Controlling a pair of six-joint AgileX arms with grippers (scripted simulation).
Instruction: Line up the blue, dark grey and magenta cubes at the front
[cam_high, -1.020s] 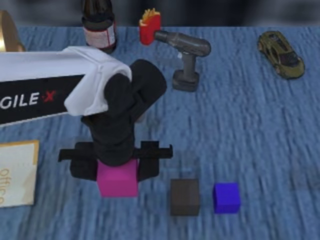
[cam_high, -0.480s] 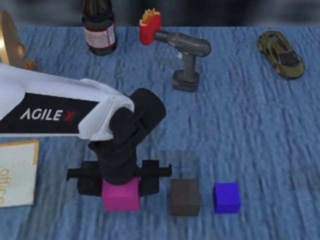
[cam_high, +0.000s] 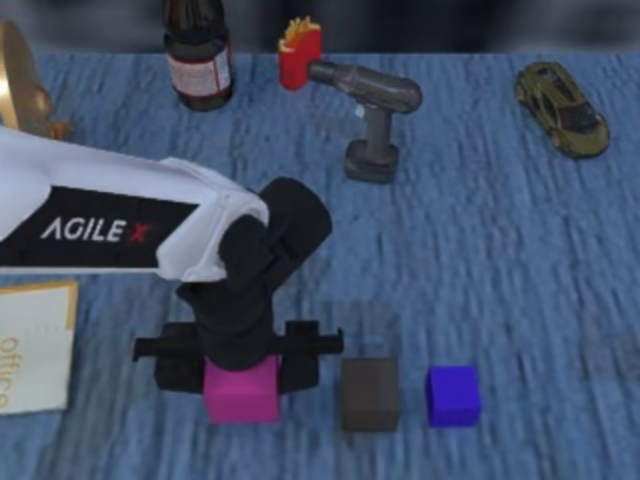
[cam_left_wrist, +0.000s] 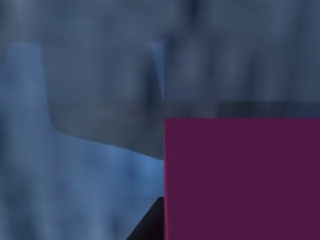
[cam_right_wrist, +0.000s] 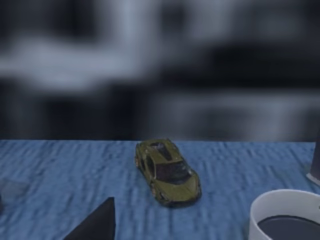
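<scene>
fingers (cam_high: 178, 368) of the left gripper (cam_high: 240, 362) sit either side of the magenta cube (cam_high: 242, 392), low in the left-centre of the top view; they look closed onto it or very nearly so, though whether they are truly clamped on its faces i cannot tell from here; the left wrist view shows the cube's face filling the lower right of its frame, with blue worktop (cam_high: 500, 260) beyond; just to the right of the magenta cube stands the dark grey cube (cam_high: 370, 394), a narrow gap between them, and then the blue cube (cam_high: 453, 396) just beside that, all three along the bottom of the frame; so the row looks all but formed, and my read is that the step in hand is setting the magenta cube down and letting go; to do that well, the cube should rest flat on the worktop before the fingers part, square with its two neighbours, and the gripper should lift straight up so it does not drag the cube sideways toward the dark grey one; the right gripper is out of the top view, parked, its wrist camera looking at the olive toy car (cam_right_wrist: 167, 172) and a white cup (cam_right_wrist: 285, 217); the power drill (cam_high: 375, 115), fries box (cam_high: 299, 52) and bottle (cam_high: 198, 60) stand along the top, well apart from the row.
</scene>
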